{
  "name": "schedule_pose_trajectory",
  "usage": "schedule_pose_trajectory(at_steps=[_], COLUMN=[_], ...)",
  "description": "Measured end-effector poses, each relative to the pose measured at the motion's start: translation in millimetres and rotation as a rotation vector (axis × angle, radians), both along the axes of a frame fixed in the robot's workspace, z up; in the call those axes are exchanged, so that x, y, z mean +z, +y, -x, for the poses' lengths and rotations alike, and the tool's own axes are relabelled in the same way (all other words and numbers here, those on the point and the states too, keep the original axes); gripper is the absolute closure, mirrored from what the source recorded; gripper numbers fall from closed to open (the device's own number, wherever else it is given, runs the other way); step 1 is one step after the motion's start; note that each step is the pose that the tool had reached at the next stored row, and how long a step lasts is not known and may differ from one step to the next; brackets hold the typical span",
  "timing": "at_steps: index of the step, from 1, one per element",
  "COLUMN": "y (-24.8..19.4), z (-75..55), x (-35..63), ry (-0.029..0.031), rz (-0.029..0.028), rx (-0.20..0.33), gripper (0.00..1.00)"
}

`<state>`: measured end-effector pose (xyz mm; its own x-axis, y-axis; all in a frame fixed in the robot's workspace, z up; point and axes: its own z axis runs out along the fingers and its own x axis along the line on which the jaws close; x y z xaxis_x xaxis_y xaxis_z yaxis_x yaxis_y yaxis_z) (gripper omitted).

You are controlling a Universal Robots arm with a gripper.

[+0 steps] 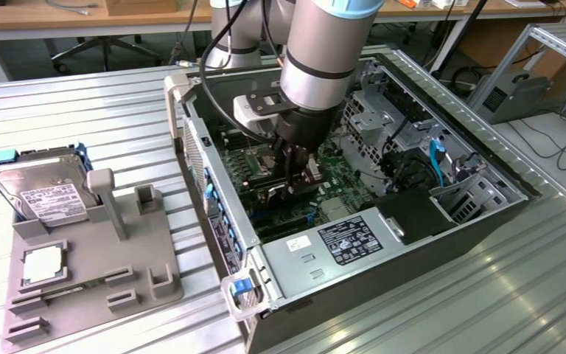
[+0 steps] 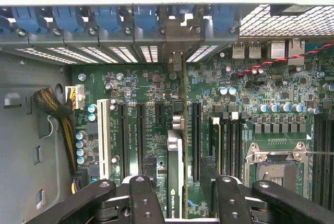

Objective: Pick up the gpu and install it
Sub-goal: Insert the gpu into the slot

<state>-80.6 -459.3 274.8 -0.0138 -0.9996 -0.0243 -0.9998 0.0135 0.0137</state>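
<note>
- Gpu (image 2: 176,174) stands on edge between the gripper's fingers, seen edge-on in the wrist view, running down toward the green motherboard (image 2: 250,93) among the long black slots (image 2: 140,138).
- Its metal bracket end (image 2: 175,57) reaches up to the row of slot openings with blue clips (image 2: 146,20) along the case's back wall.
- Gripper (image 2: 180,203) has its jaws part open around the gpu, one black finger (image 2: 143,198) on each side of the card.
- In the exterior view the gripper (image 1: 298,177) is deep inside the open computer case (image 1: 293,265), just above the motherboard, with the arm (image 1: 323,51) reaching down from above.
- A silver power supply with a label (image 1: 347,240) sits in the case near the gripper, toward the front of the exterior view.
- On the exterior view's left, well apart from the case, a grey holder tray (image 1: 155,243) carries a hard drive with blue rails (image 1: 42,192) and a small square silver chip (image 1: 42,264).
- An empty processor socket (image 2: 276,164) shows on the motherboard beside the memory slots.
</note>
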Motion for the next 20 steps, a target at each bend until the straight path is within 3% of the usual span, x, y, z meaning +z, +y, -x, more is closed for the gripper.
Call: schedule_pose_trajectory(at_steps=[8, 9, 10, 14, 20], y=[0.0, 0.0, 0.0, 0.0, 0.0], z=[0.0, 0.0, 0.0, 0.0, 0.0], x=[0.0, 0.0, 0.0, 0.0, 0.0], ry=[0.0, 0.0, 0.0, 0.0, 0.0], rz=[0.0, 0.0, 0.0, 0.0, 0.0], rx=[0.0, 0.0, 0.0, 0.0, 0.0], gripper=[0.55, 0.61, 0.61, 0.85, 0.89])
